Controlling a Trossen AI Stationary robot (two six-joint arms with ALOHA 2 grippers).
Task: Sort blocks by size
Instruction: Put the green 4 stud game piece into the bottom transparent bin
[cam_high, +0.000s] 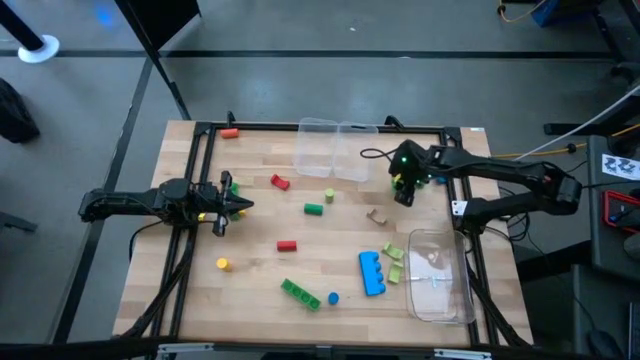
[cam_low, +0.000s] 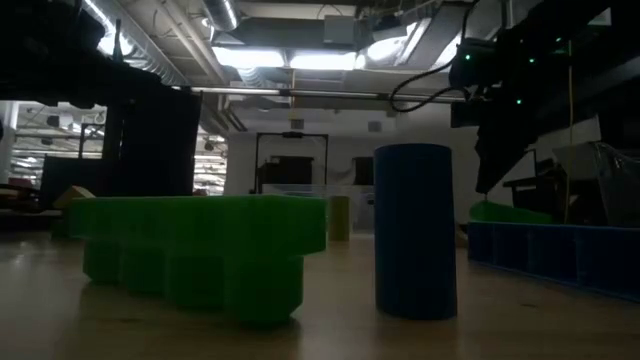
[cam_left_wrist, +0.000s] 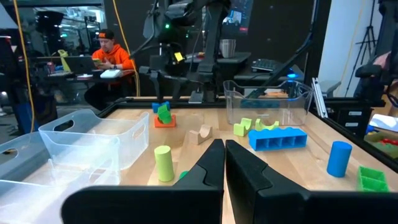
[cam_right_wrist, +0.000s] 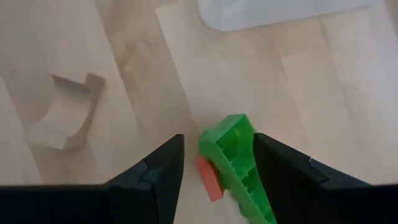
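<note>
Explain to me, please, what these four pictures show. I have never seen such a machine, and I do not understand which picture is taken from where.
It is a robot with two dark arms at a wooden table, sorting toy blocks. One camera looks down from above, one sits at table height, and one rides on each wrist. On the table lie small blocks, a blue brick, a long green brick and clear containers. The right gripper is open above a green brick, with a small red block beside it. The left gripper waits at the table's left side, fingers together and empty.
</note>
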